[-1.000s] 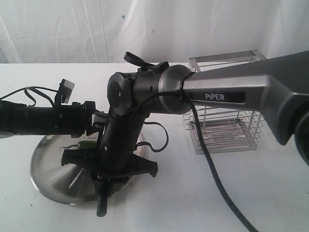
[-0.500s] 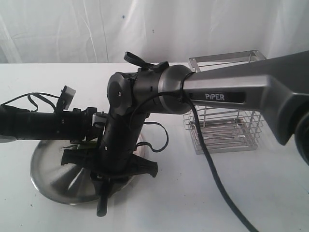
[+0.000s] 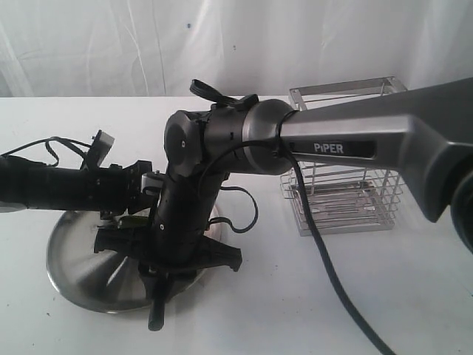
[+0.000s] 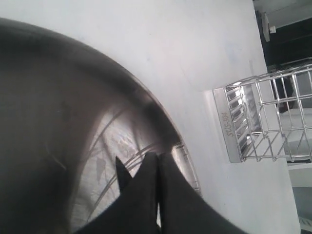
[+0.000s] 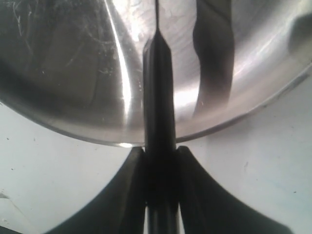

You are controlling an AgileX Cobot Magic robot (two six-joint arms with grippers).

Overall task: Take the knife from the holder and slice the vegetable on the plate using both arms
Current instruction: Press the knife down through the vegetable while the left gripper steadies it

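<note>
The plate (image 3: 81, 266) lies at the front left. On it a bit of the green vegetable (image 3: 133, 220) shows under the left arm (image 3: 66, 185). My left gripper (image 4: 158, 158) is shut over the plate (image 4: 48, 122), with nothing visible between its fingers; in the exterior view the right wrist hides its tips. My right gripper (image 5: 159, 156) is shut on the black handle of the knife (image 5: 158, 97), whose thin blade points edge-on across the plate (image 5: 73, 73). In the exterior view the handle end of the knife (image 3: 156, 314) sticks out past the plate's front rim, below the right gripper (image 3: 159, 277).
The wire holder (image 3: 344, 200) stands on the white table to the right, behind the PiPER arm (image 3: 355, 144); it also shows beyond the plate as the holder (image 4: 258, 117). A black cable (image 3: 332, 281) trails down toward the front edge. A white curtain hangs behind.
The left arm has shifted a little to the left and tilted, with its gripper end staying over the plate. The right arm and the knife have not moved.
</note>
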